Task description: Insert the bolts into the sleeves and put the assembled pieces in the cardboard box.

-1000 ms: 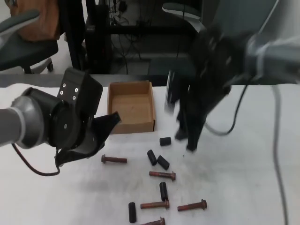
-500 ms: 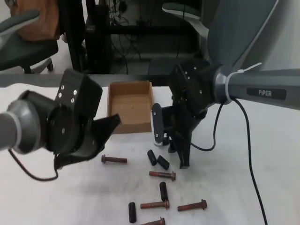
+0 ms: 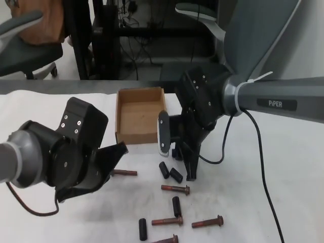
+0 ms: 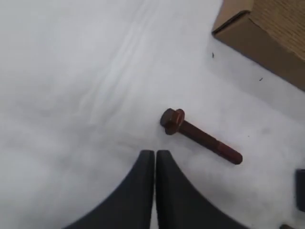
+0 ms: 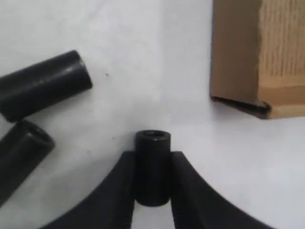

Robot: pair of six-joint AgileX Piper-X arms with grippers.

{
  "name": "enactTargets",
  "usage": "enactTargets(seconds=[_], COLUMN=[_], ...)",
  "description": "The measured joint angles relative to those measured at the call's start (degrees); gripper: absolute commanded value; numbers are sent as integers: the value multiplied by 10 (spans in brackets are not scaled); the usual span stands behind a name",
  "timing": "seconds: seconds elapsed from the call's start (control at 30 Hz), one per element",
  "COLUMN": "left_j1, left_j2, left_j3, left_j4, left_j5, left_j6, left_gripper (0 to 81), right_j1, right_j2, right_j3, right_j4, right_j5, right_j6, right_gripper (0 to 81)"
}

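The right end effector (image 5: 152, 191) pinched one black sleeve (image 5: 152, 164) between its two fingers, w/ the sleeve's open end pointing away from the wrist. In the high view this pair sat near the frame's centre, just below the lower right corner of the cardboard box (image 3: 139, 135). Two more sleeves (image 5: 45, 90) lay just beside it at the left of the right wrist view, & a box corner stood at upper right there.

The left end effector (image 4: 155, 153) had its fingers pressed together w/ nothing between them, over the white table (image 4: 71, 71). One bolt (image 4: 200, 136) lay near the tips w/o touching them, its head toward the frame's centre. The box corner was at upper right here too.

In the lower centre of the high view, four more bolts (image 3: 175, 189) & two lone sleeves (image 3: 175, 206) lay scattered on the table.
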Motion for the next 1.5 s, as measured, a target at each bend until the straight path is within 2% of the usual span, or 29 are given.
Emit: enactTargets(seconds=[0.2, 0.37, 0.4, 0.47, 0.53, 0.6, 0.7, 0.8, 1.0, 1.13, 1.23, 1.4, 1.47, 1.5], left_j1=[-22, -40, -35, -25, -16, -14, -14, -14, -14, -8, -7, -3, -2, -2], left_j2=[0, 0, 0, 0, 2, 3, 5, 8, 63, 118, 142, 163, 166, 167], left_j3=[1, 1, 1, 1, 1, 1, 1, 1, -1, -21, -47, -68, -76, -80], left_j4=[-112, -138, -130, -124, -132, -143, -154, -155, -170, -174, -181, -183, -161, -148], left_j5=[57, -25, -30, -28, -21, -21, -21, -26, -20, 33, 54, 60, 61, 61], left_j6=[-12, -87, -106, -127, -135, -139, -144, -145, -175, -200, -207, -236, -240, -240], left_gripper=[18, 3, 50, 211, 477, 700, 700, 615, 615, 615, 584, 441, 342, 253], right_j1=[-15, -40, -46, -54, -58, -58, -58, -58, -58, -58, -55, -55, -55, -55], right_j2=[-69, -197, -220, -255, -282, -299, -307, -307, -307, -307, -307, -309, -309, -309], right_j3=[8, 5, 4, 4, 4, 4, 4, 6, 6, 6, 6, 7, 7, 7], right_j4=[7, 61, 72, 87, 92, 93, 101, 106, 107, 119, 121, 128, 128, 128], right_j5=[8, -34, -46, -61, -70, -75, -80, -80, -89, -105, -110, -112, -113, -113], right_j6=[102, 175, 191, 211, 224, 235, 239, 246, 274, 283, 286, 290, 290, 290], right_gripper=[6, 6, 6, 6, 6, 6, 6, 6, 6, 6, 6, 6, 6, 6])
